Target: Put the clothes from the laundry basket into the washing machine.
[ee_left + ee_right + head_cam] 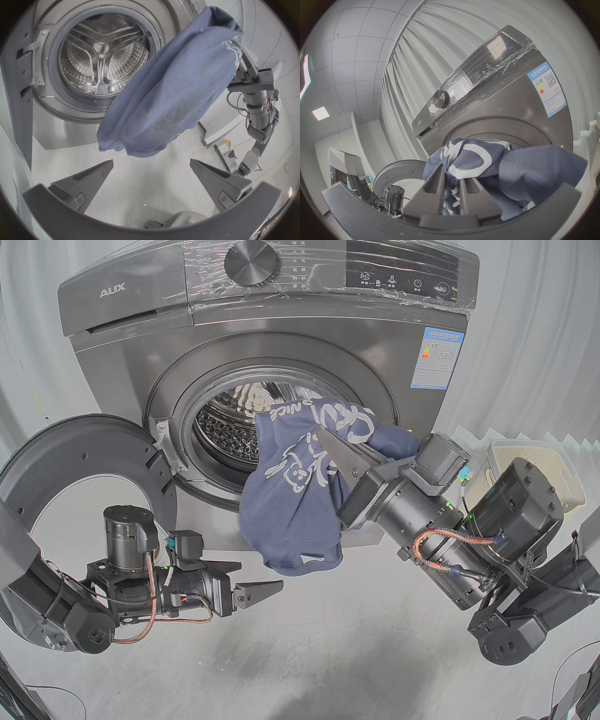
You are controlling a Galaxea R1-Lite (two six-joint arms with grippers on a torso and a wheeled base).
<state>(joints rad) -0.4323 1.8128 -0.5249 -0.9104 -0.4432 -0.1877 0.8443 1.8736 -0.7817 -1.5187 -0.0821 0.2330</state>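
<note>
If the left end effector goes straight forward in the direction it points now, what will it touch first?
Probably the hanging lower end of the blue shirt, which dangles just ahead of the open left end effector. Depth is unclear, so it might instead pass under the cloth.

Lab-like test room with a laundry corner, washing machine partly under plastic film, pale curtains all around, tiled office ceiling, panel light, grey floor

White lettering on navy shirt, blue label on washing machine
</note>
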